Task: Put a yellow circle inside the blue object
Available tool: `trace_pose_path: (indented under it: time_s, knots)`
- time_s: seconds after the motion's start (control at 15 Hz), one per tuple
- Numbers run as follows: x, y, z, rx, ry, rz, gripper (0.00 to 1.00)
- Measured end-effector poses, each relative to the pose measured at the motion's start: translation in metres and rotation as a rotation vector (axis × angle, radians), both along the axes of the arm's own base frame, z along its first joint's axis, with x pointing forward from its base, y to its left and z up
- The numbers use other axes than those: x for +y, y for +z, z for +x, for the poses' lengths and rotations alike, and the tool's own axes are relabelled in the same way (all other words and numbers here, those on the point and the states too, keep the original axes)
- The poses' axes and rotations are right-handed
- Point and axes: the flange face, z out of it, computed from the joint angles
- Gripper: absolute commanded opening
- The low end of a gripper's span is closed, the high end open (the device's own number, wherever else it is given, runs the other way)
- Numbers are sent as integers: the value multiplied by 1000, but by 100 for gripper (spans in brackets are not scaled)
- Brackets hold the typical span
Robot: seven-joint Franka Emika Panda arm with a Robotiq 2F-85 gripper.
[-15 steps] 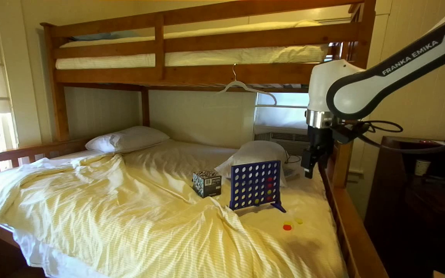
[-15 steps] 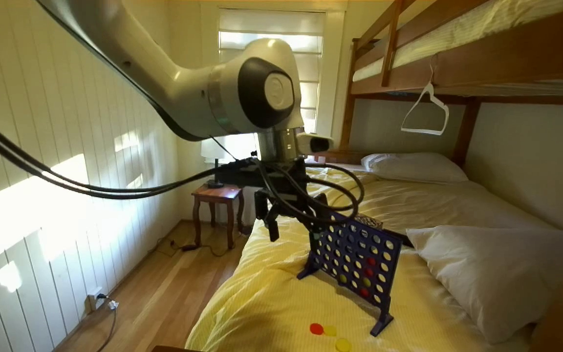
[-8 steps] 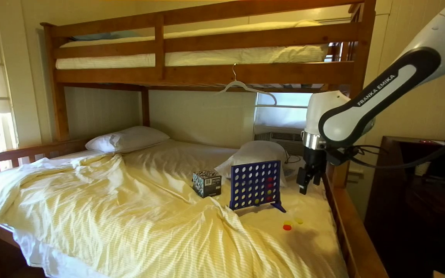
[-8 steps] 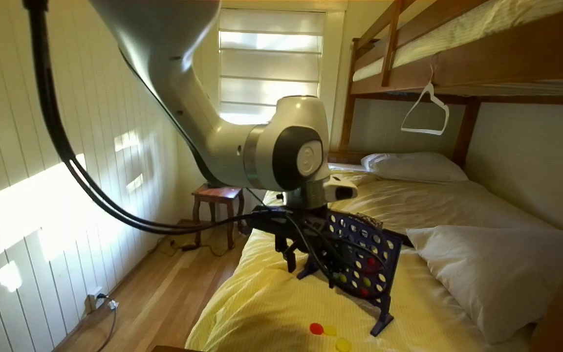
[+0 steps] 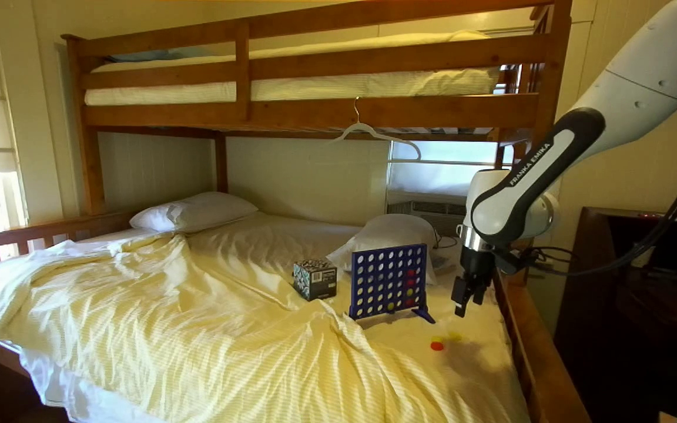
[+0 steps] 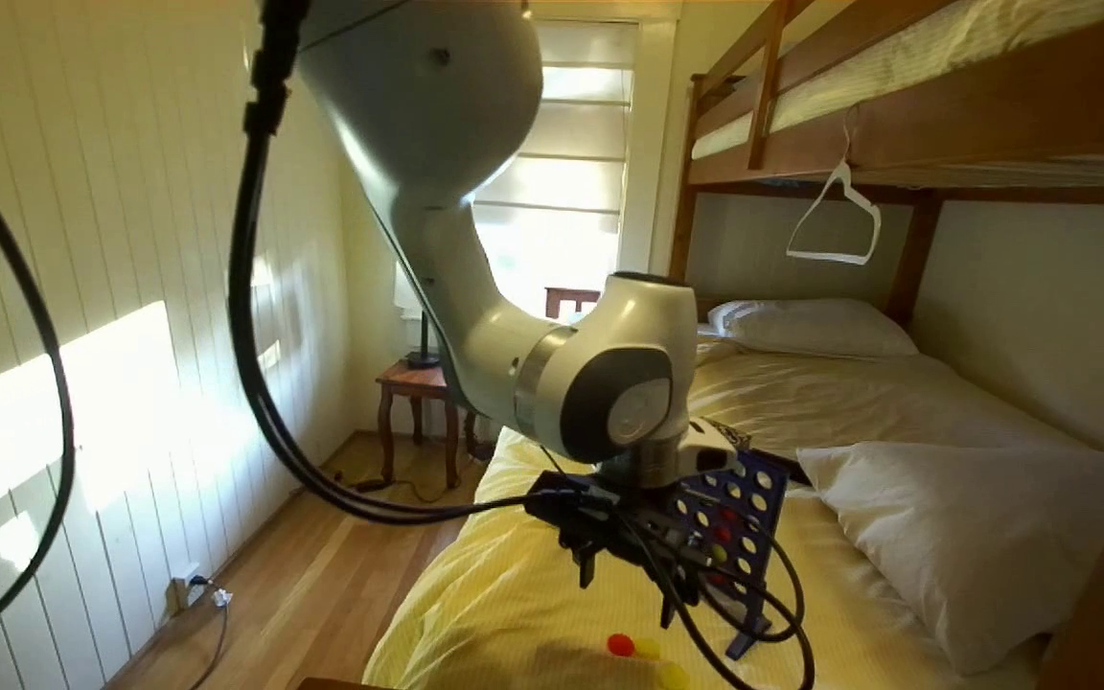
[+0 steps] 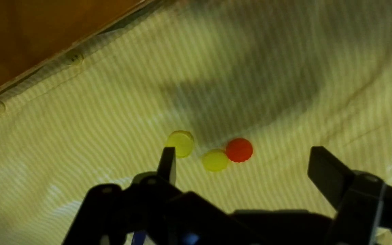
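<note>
The blue object, an upright grid (image 5: 375, 285) with round holes and side feet, stands on the bed; several red and yellow discs show in it. Two loose yellow circles lie flat on the sheet in front of it: one yellow circle (image 7: 215, 160) touches a red disc (image 7: 239, 150), the other yellow circle (image 7: 182, 144) lies apart. My gripper (image 7: 243, 150) is open above them, holding nothing. In the wrist view its left fingertip overlaps the separate circle's edge; the touching pair shows between the fingers. In an exterior view the arm hides much of the grid (image 6: 768, 479).
A dark patterned box (image 5: 315, 280) sits beside the grid, and a white pillow (image 5: 394, 232) lies behind it. The wooden bed rail (image 5: 535, 358) runs close along the gripper's side. Bunched yellow bedding (image 5: 227, 335) covers the near part. A hanger (image 5: 360, 127) dangles from the upper bunk.
The arm has come down steadily, bringing the open gripper from above the grid's height to lower over the loose discs. The discs and grid have not moved.
</note>
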Motion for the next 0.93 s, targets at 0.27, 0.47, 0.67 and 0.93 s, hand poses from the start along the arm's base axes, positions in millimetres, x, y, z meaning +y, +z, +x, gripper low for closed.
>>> trace_pose_path:
  time_s: [0.27,0.47,0.67,0.93]
  knots:
    - [-19,-18,9,18,3,29,100]
    - [-18,-18,9,18,5,30,100]
    - [-18,-18,9,18,6,30,100]
    - [-26,-29,10,38,-9,31,100]
